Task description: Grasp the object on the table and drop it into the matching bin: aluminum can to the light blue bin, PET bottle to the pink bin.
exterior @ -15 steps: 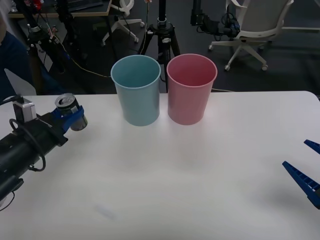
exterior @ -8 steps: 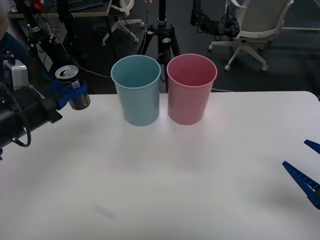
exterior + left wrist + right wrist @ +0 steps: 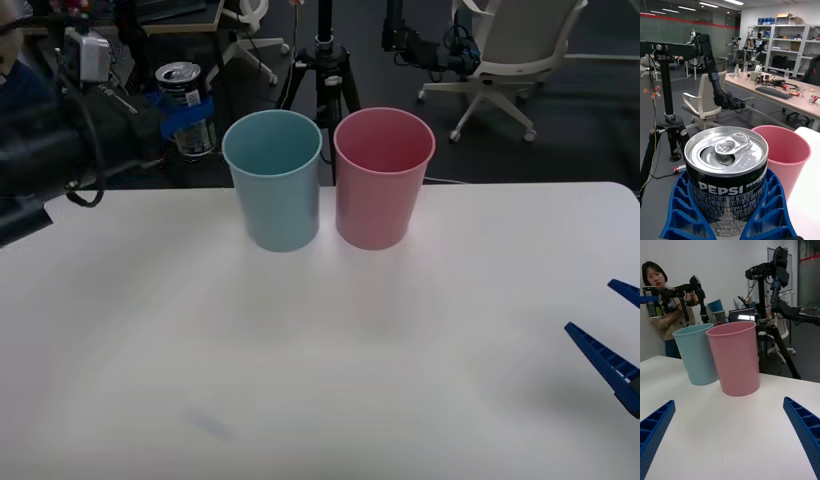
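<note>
Left gripper (image 3: 728,221) has its blue ribbed fingers (image 3: 681,210) wrapped around the aluminum can (image 3: 727,176), which sits upright, silver lid and pull tab facing up, Pepsi label readable. The pink bin (image 3: 788,157) is right behind it, rim partly hidden by the can.

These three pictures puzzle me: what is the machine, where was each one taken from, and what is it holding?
It is a two-armed robot on wheels. One camera looks down from above its arms at a white table. The other two sit on its wrists. On the table stand a light blue bin and a pink bin, side by side. The left gripper, with blue ribbed fingers, holds a drink can upright in the air, beside the blue bin and above its rim. The left wrist camera sees that can close up. The right gripper waits open, well above the table's right edge.
</note>
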